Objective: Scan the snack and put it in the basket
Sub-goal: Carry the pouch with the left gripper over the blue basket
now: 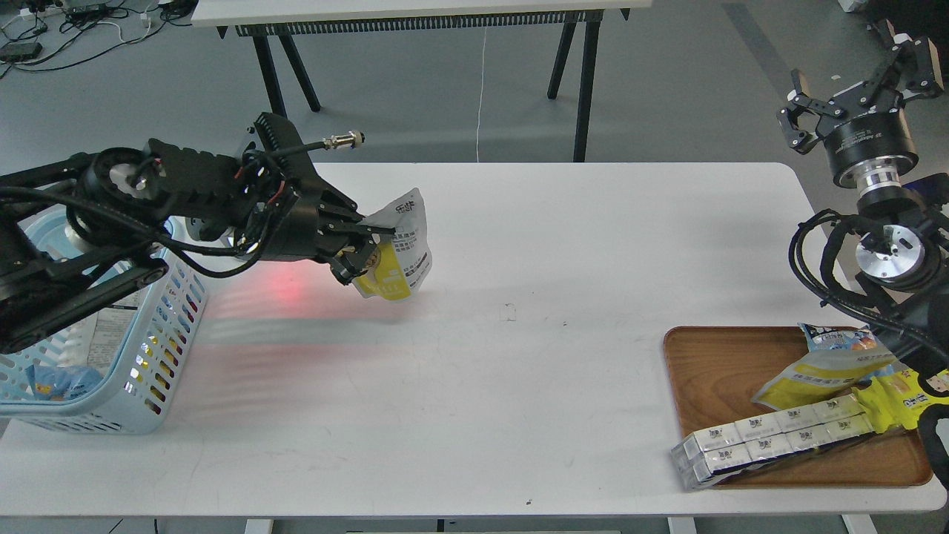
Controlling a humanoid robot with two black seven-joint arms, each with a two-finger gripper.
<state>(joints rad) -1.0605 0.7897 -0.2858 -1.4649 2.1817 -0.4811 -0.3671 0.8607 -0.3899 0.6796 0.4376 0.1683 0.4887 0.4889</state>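
1. long clear pack of white blocks nearest the camera, lying across the front edge of the brown wooden tray, one end hanging over onto the white table.
2. behind it on the tray: flat yellow pouch and a blue-white packet, both well to the right of the left gripper.
3. left gripper clenched on the snack, pouch held off the table, tilted, silvery printed side showing, yellow bottom.
4. red glow on the table just below-left of that gripper.
5. basket left of the gripper, under the left arm, some packets inside.
6. right gripper raised at far right, fingers spread, holding nothing, well apart from the snack.
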